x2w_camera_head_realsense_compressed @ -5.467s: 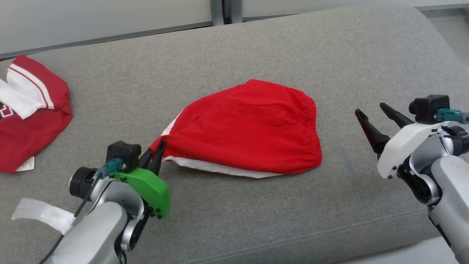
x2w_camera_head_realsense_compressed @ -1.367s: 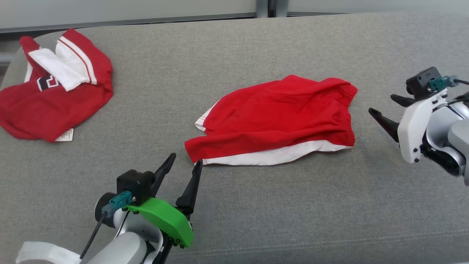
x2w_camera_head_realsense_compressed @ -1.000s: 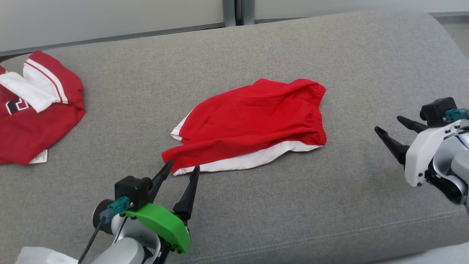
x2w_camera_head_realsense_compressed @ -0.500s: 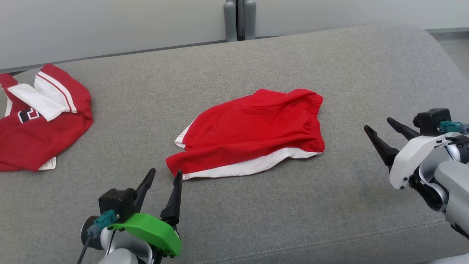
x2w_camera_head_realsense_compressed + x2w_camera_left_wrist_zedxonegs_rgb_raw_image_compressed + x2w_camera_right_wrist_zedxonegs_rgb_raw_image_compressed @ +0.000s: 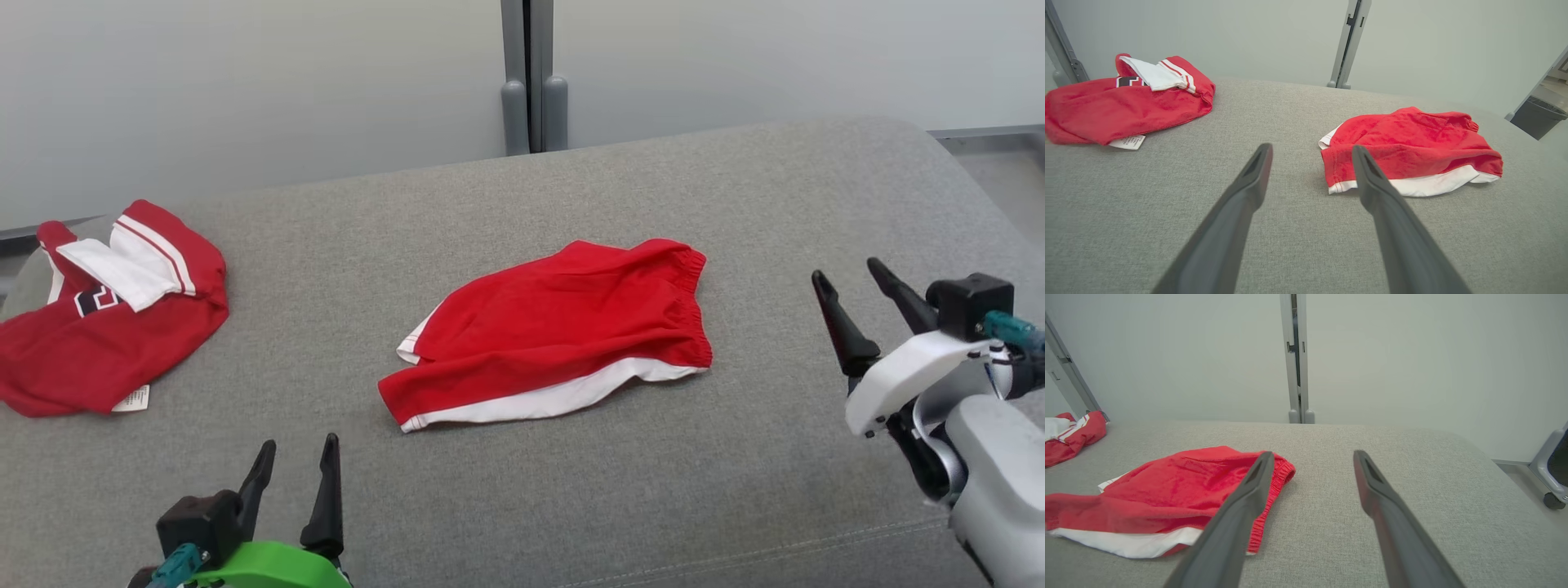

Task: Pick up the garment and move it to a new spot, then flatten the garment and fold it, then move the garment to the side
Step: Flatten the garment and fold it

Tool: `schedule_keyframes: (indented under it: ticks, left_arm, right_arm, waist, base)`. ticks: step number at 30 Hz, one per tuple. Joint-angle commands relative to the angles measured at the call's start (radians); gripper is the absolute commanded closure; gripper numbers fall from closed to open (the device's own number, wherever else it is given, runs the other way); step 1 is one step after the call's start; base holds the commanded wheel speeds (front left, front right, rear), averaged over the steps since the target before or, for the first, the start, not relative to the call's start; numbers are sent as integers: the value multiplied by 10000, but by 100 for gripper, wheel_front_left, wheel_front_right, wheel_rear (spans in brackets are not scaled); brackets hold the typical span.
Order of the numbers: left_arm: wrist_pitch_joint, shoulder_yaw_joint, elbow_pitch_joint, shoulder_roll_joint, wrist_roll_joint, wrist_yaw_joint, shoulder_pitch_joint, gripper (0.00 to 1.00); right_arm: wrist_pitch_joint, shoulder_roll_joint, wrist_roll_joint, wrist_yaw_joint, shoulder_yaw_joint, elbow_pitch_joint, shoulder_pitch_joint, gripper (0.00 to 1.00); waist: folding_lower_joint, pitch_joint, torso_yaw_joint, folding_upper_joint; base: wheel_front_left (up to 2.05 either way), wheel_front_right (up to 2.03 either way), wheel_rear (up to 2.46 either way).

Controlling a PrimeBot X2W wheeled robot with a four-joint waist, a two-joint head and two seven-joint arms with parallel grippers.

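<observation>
The garment (image 5: 555, 331), red shorts with white trim, lies folded over on the middle of the grey cushion (image 5: 571, 498); it shows as the garment (image 5: 1408, 151) in the left wrist view and the garment (image 5: 1163, 498) in the right wrist view. My left gripper (image 5: 298, 453) stands open at the lower left, clear of the shorts' near corner. My right gripper (image 5: 849, 278) is open too, off to the right of the elastic waistband. Neither holds anything. My left gripper (image 5: 1310, 150) and right gripper (image 5: 1310, 455) show spread fingers.
A second red and white garment (image 5: 106, 318) lies crumpled at the cushion's left end, also seen as that garment (image 5: 1122, 102). A pale wall with a grey post (image 5: 531, 77) runs behind. The cushion's front seam (image 5: 775, 543) is near me. A dark bin (image 5: 1537, 116) stands beyond the right edge.
The left gripper let go of the shorts' corner and drew back toward me, open. The head view has tilted up, showing more wall. The right gripper stayed open at the right.
</observation>
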Motion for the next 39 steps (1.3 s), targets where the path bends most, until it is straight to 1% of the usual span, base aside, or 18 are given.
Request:
schedule_keyframes:
  ticks: [1, 5, 8, 12, 16, 22, 27, 39]
  left_arm:
    - [-41, 254, -88, 82, 100, 36, 261, 0]
    - [-37, 778, -222, 151, 378, -93, 694, 0]
    - [-39, 1142, -326, 86, 492, -169, 985, 0]
    - [-40, 1423, -457, 11, 594, -216, 1399, 0]
    - [-41, 1567, -338, -34, 673, -350, 1631, 0]
    - [-42, 1610, -200, -24, 773, -462, 1728, 0]
    - [-42, 1629, -234, -35, 862, -477, 1687, 0]
    - [-12, 1559, -319, -34, 893, -392, 1784, 0]
  right_arm:
    - [-28, 296, -530, -3, -516, -303, 540, 0]
    - [-3, 1112, -1884, -3, -1756, -1068, 1628, 0]
    - [358, 1730, -2738, -3, -2498, -1751, 2323, 0]
    - [965, 2451, -3719, -3, -3283, -2746, 3102, 0]
    - [1496, 2942, -4300, -3, -3742, -3596, 3664, 0]
    - [1931, 3296, -4737, -3, -4098, -4275, 4125, 0]
    - [2227, 3425, -4903, -3, -4198, -4663, 4368, 0]
    - [2445, 3483, -4829, -3, -4087, -4843, 4553, 0]
  waist:
    - [0, -141, 35, 0]
    - [0, -251, 41, 0]
    - [0, -310, 37, 0]
    - [0, -370, 35, 0]
    - [0, -404, 32, 0]
    - [0, -471, 39, 0]
    - [0, -525, 58, 0]
    - [0, -586, 72, 0]
  base:
    - [0, 0, 0]
    - [0, 0, 0]
    - [0, 0, 0]
    - [0, 0, 0]
    - [0, 0, 0]
    - [0, 0, 0]
    - [0, 0, 0]
    - [0, 0, 0]
